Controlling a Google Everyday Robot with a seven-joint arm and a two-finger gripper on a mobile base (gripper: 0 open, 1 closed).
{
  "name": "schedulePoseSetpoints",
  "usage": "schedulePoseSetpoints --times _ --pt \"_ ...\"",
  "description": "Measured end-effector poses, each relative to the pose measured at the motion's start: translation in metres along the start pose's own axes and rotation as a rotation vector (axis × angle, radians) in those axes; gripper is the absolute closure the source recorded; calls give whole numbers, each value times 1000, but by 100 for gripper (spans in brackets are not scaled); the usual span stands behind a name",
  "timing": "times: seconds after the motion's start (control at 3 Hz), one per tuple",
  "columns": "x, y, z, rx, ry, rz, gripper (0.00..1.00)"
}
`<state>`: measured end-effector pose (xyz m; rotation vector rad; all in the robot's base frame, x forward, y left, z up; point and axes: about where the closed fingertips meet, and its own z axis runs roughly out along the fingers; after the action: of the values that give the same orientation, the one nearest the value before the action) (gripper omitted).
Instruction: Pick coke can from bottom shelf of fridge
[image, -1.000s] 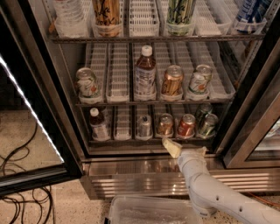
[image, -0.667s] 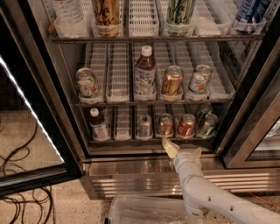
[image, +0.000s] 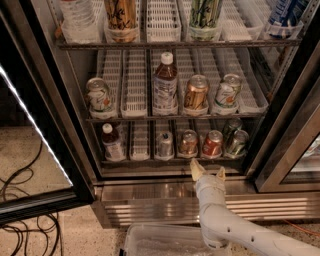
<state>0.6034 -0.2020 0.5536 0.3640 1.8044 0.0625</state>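
**coolerwatch:** what's hard to see here?

**binbot:** The top rack's drinks (image: 121, 17) are cut off at the upper edge, and the clear tub (image: 160, 242) is cut off at the bottom. The back green can (image: 232, 126) is half hidden behind the front green can (image: 237, 144).

**coolerwatch:** counts?

**binbot:** The bottom shelf (image: 140, 160) of the fridge (image: 165, 202) holds six things: one bottle (image: 112, 142), one silver can (image: 164, 145), one copper-brown can (image: 188, 142), one coke can (image: 212, 144) and the two green ones. The coke can stands upright in its lane between the copper-brown and the green cans. One gripper (image: 207, 172) sits just below it at the steel sill, with its fingers (image: 196, 169) spread apart and gripping nothing.
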Motion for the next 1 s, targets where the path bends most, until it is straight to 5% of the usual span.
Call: schedulePoseSetpoints --times 1.0 --pt "-44 8 -21 11 -151 -68 28"
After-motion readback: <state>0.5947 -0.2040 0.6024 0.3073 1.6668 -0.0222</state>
